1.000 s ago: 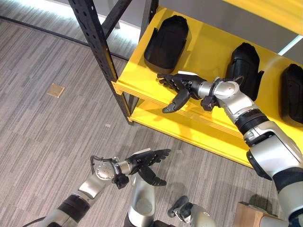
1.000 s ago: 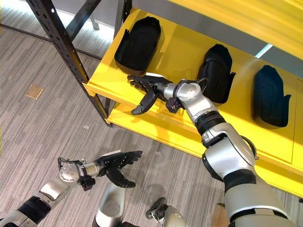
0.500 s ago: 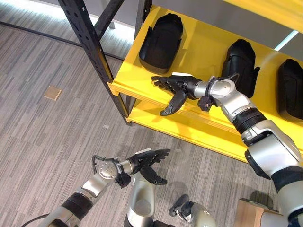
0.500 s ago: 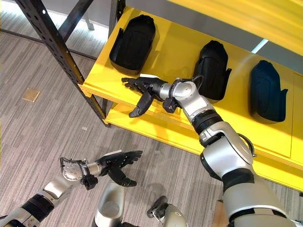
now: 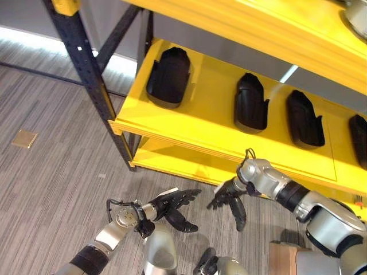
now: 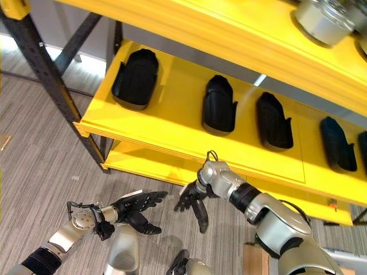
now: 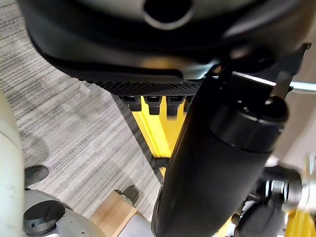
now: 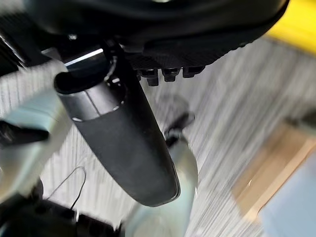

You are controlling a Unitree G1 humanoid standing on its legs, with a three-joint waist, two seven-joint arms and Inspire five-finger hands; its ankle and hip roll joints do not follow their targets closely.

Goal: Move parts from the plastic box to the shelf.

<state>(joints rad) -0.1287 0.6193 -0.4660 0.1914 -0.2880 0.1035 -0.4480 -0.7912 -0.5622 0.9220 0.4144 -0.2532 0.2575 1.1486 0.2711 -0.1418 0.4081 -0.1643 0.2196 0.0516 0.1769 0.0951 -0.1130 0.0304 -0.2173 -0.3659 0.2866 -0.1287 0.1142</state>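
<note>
Several black moulded parts lie in a row on the yellow shelf [image 5: 200, 129]: one at the left end [image 5: 168, 77], one mid-shelf [image 5: 250, 103], another to its right [image 5: 303, 119], and more further right [image 6: 335, 144]. My right hand [image 5: 229, 197] hangs below the shelf's front edge, over the floor. It is open and empty, with relaxed fingers pointing down. My left hand [image 5: 172, 203] is low over the floor to its left, open and empty, fingers stretched towards the shelf. Both wrist views show straight fingers holding nothing.
A black upright post [image 5: 86, 74] with a diagonal brace stands at the shelf's left end. A lower yellow shelf [image 5: 172, 160] lies beneath, and an upper one carries a metal part [image 6: 327, 20]. A brown box corner [image 5: 284, 260] sits on the floor by my right arm. A brass floor plate [image 5: 25, 138] lies at the left.
My right hand has come off the shelf by the left part and dropped below the front edge. The camera has tilted up, showing more shelf. The left hand has barely moved.
</note>
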